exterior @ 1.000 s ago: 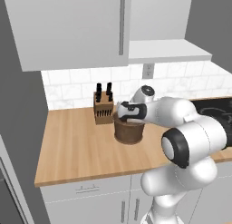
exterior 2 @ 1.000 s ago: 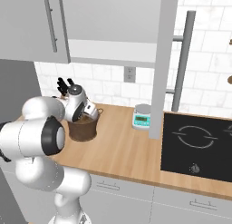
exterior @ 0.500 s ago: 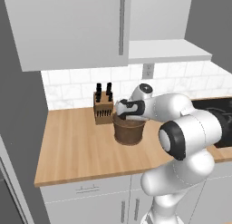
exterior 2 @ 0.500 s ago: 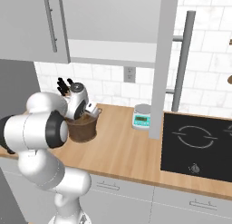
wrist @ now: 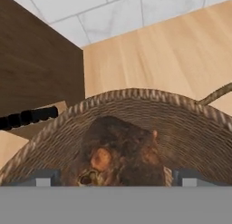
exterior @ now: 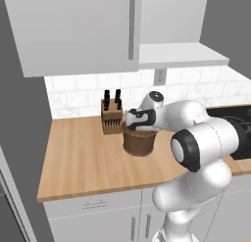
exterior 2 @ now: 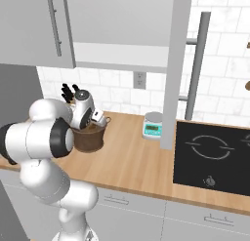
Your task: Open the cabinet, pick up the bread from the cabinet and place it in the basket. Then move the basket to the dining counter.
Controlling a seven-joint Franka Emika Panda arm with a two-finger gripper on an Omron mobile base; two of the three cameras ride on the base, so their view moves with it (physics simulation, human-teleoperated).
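The round dark-brown basket (exterior: 139, 142) (exterior 2: 89, 137) stands on the wood worktop beside the knife block. In the hand view the small dark bread (wrist: 120, 150) lies on the bottom inside the woven basket rim (wrist: 136, 95). My gripper (exterior: 138, 128) (exterior 2: 97, 125) (wrist: 115, 177) hangs just above the basket mouth, pointing down into it. It is open: its fingertips (wrist: 45, 177) stand wide on either side of the bread with a gap to it. The cabinet (exterior 2: 122, 52) is open, its door (exterior 2: 173, 64) swung out edge-on and its white shelf (exterior: 179, 55) bare. The dining counter is out of view.
A knife block (exterior: 112, 117) (exterior 2: 68, 91) (wrist: 36, 73) stands close behind the basket. A small kitchen scale (exterior 2: 153, 125) sits to the right, then a black hob (exterior 2: 212, 150). The open door hangs over the worktop between scale and hob. White tiles back the worktop.
The fingers have spread wider over the basket. The hand has shifted only slightly and the basket has stayed in place.
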